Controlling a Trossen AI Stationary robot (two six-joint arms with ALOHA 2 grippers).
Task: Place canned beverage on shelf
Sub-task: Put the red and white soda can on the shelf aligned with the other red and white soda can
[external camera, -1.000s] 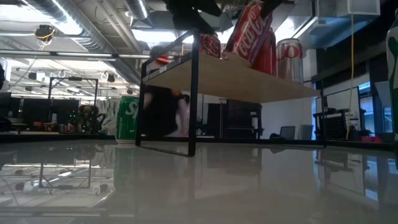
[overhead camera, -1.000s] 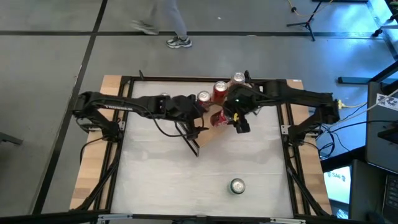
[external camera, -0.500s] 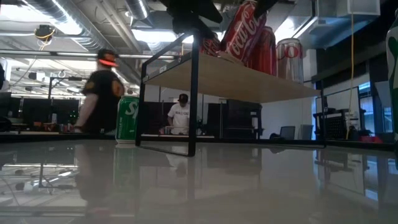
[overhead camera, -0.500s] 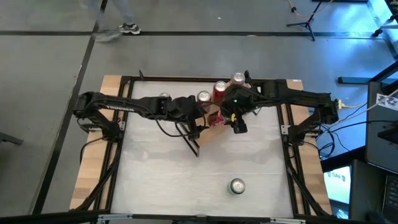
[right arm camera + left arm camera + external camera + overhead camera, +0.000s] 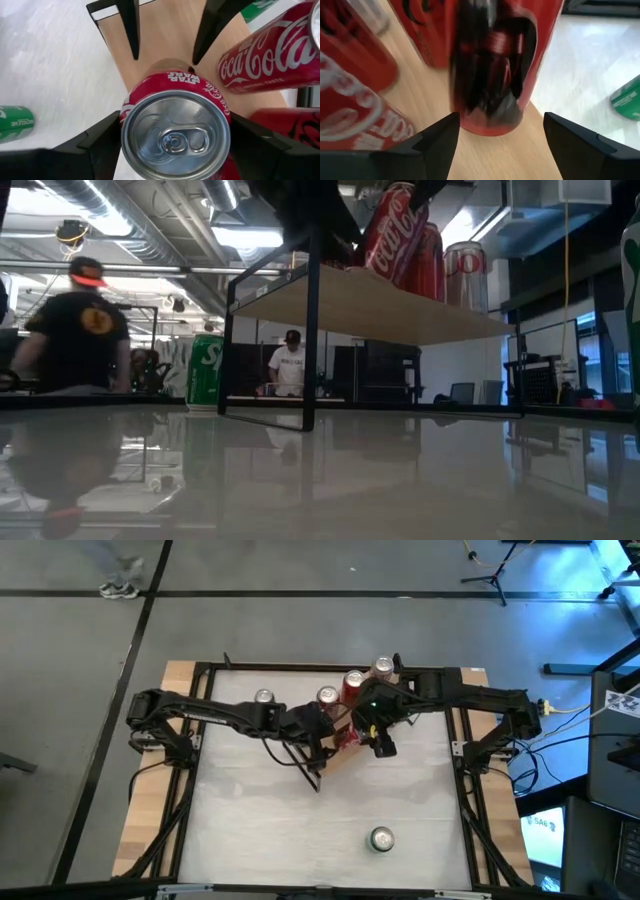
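The light-wood shelf (image 5: 335,758) stands on the white table, its plank raised on black frame ends (image 5: 310,320). My right gripper (image 5: 372,730) is shut on a red Coca-Cola can (image 5: 175,137) over the shelf's near end. The can shows tilted in the low view (image 5: 392,230). My left gripper (image 5: 330,732) is open. Its fingers (image 5: 437,140) stand on either side of the same can's lower part (image 5: 492,75) without touching it. Other red cans (image 5: 352,687) stand on the plank behind it. My right gripper pinches the red can's side wall (image 5: 131,100) just below its top rim, one finger on each side. The fingers come from above, pointing down. The can is tilted, and its bottom rim (image 5: 490,127) is at the plank; I cannot tell whether it touches.
A green can (image 5: 263,696) stands on the table behind the shelf, also in the low view (image 5: 205,370). A silver-topped can (image 5: 381,838) stands alone near the table's near edge. A person (image 5: 75,330) moves in the room beyond the table.
My left gripper has come down a little at the red can and now straddles it. My right gripper has shifted slightly left with the can, which has tipped a little more over the shelf. A person has walked past behind the table.
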